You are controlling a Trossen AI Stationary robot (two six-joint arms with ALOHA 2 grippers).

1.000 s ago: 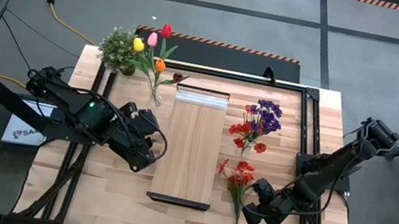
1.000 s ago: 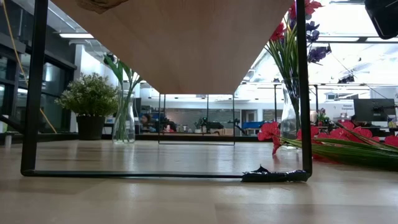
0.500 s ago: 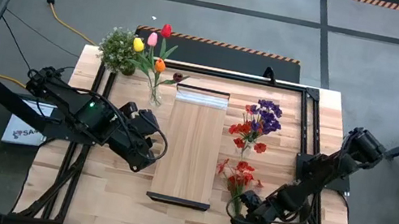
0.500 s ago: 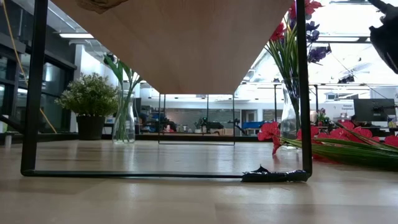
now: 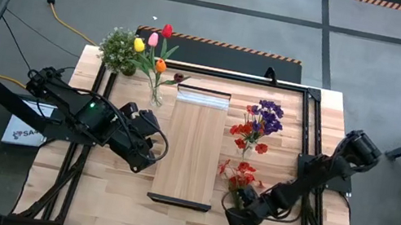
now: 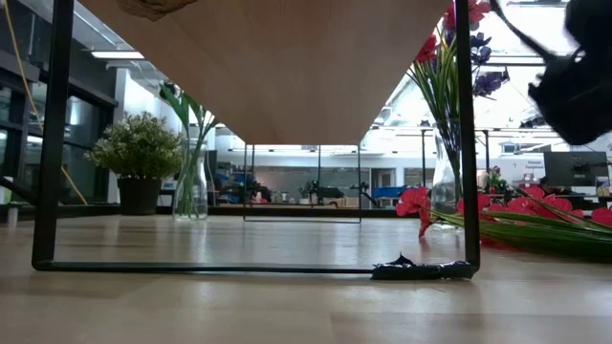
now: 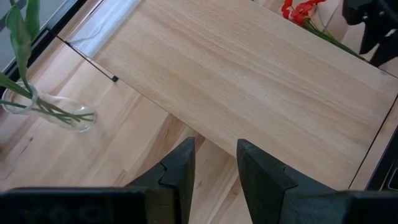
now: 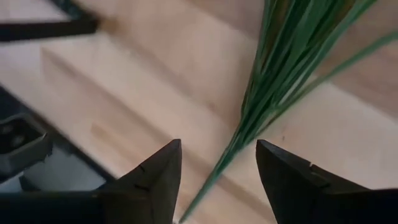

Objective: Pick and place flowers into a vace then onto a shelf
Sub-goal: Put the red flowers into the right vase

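A red-petalled spray of flowers [image 5: 237, 175] lies on the tabletop, right of the shelf [image 5: 191, 144]; its long green stems [image 8: 273, 68] run toward the near edge. My right gripper [image 5: 233, 215] hangs open just over those stems, one finger on either side [image 8: 217, 148], apart from them. It shows blurred in the low view [image 6: 574, 81]. Tulips stand in a glass vase [image 5: 155, 95] at the far left. Purple and red flowers stand in a second vase [image 5: 256, 126]. My left gripper [image 5: 145, 156] waits above the table left of the shelf, open with nothing between its fingers [image 7: 214, 149].
A bushy potted plant [image 5: 119, 50] stands at the far left corner. A black metal frame [image 5: 309, 132] runs round the table and the shelf stands on its own black metal legs on the tabletop [image 6: 287, 67]. Bare wood lies near the front edge [image 5: 124, 215].
My right gripper has come down and toward the table's left, from beside the lying spray to over its stems. In the low view it has sunk into the picture at the top right. The flowers have stayed where they were.
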